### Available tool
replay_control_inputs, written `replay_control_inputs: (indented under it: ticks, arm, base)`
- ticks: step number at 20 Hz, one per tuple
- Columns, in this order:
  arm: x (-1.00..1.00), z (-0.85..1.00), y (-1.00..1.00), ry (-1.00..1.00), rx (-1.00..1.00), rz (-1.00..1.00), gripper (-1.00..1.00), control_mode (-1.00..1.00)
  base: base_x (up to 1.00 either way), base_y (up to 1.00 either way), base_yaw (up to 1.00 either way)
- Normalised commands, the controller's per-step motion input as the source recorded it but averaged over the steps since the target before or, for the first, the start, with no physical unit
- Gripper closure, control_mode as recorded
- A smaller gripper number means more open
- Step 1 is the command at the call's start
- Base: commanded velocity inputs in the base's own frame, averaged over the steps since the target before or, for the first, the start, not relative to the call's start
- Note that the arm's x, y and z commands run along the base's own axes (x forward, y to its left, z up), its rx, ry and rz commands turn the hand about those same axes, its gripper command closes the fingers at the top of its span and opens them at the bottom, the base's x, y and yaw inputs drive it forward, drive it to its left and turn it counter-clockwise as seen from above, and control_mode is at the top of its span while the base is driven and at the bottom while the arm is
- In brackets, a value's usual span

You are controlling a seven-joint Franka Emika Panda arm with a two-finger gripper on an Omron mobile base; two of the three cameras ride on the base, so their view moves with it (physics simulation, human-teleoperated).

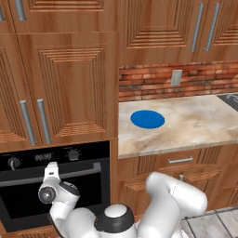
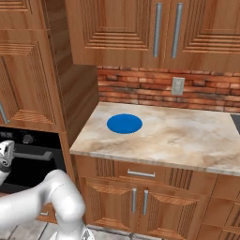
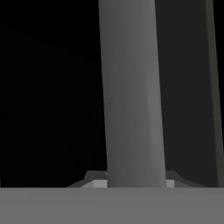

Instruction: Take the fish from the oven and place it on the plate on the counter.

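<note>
The black oven (image 1: pixel 28 204) sits low on the left with its dark glass door closed. The fish is hidden. My gripper (image 1: pixel 51 168) is at the oven's silver bar handle (image 1: pixel 83 171), near its middle. In the hand view the handle (image 3: pixel 131 87) runs straight up between my fingertips (image 3: pixel 99 183), which press against both of its sides, so the gripper (image 3: pixel 135 183) is shut on it. The blue plate (image 1: pixel 147 119) lies bare on the beige counter (image 1: pixel 195 125), up and to the right of the oven. From the right base view, the plate (image 2: pixel 124 123) is at the counter's (image 2: pixel 178 136) left end.
Tall wooden cabinet doors (image 1: pixel 69 83) with silver handles stand above the oven. A brick backsplash with a wall outlet (image 1: pixel 176 77) backs the counter. Drawers and cupboard doors (image 2: pixel 140 197) sit beneath it. A dark cooktop corner (image 1: pixel 230 100) shows at the far right.
</note>
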Motion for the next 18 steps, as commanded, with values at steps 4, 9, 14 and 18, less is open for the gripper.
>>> replay_control_inputs:
  ticks: [4, 9, 14, 18]
  arm:
    - [-0.71, -0.49, 0.0, 0.11, 0.0, 0.0, 1.0, -1.0]
    - [-0.94, -0.69, 0.0, 0.09, 0.0, 0.0, 1.0, -1.0]
    - [-0.87, -0.9, 0.01, 0.1, -0.03, 0.01, 1.0, -1.0]
    - [-0.69, -1.0, 0.0, 0.15, -0.1, 0.0, 1.0, -1.0]
  base:
    - [0.0, 0.0, 0.0]
    - [0.0, 0.0, 0.0]
    - [0.0, 0.0, 0.0]
    - [0.0, 0.0, 0.0]
